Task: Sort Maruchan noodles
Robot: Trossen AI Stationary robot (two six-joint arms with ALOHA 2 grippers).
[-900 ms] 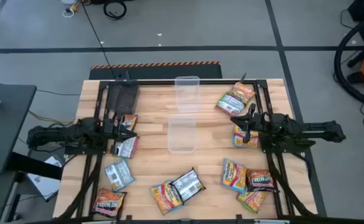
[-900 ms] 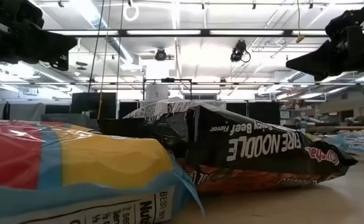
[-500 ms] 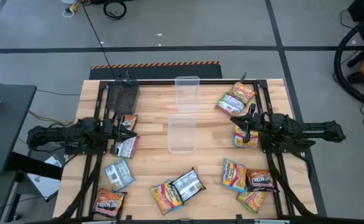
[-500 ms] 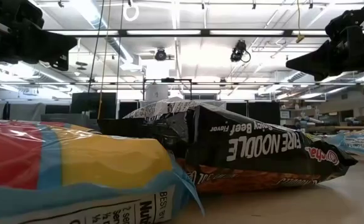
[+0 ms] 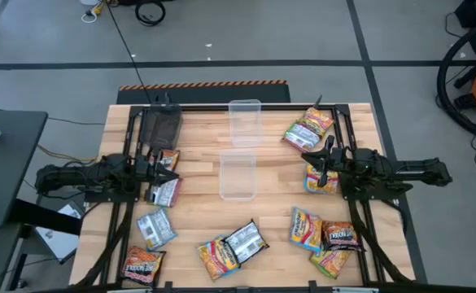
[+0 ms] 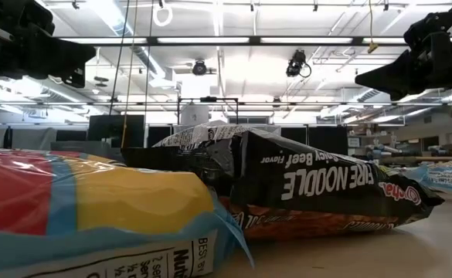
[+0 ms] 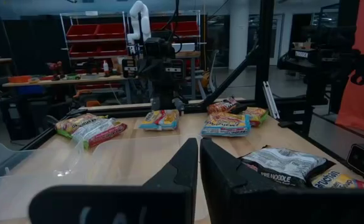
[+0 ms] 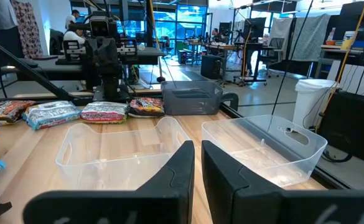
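Several Maruchan packets lie flat on the wooden table. On the left side are a dark-orange packet (image 5: 168, 159), silver ones (image 5: 165, 192) (image 5: 155, 228) and a dark one (image 5: 143, 264). Near the front middle lie a yellow packet (image 5: 216, 255) and a silver packet (image 5: 244, 242). On the right side are yellow-green packets (image 5: 309, 128) (image 5: 306, 228) and a dark packet (image 5: 341, 236). My left gripper (image 5: 171, 172) (image 7: 198, 148) hovers shut between two left-side packets. My right gripper (image 5: 309, 159) (image 8: 197, 149) hovers shut, above a packet (image 5: 320, 181).
Two clear bins stand in the table's middle, one near the far edge (image 5: 244, 111) and one at the centre (image 5: 238, 175). A dark bin (image 5: 160, 126) sits at the far left. Close before the low camera lie a dark "Fire Noodle" packet (image 6: 318, 189) and a yellow-red one (image 6: 94, 208).
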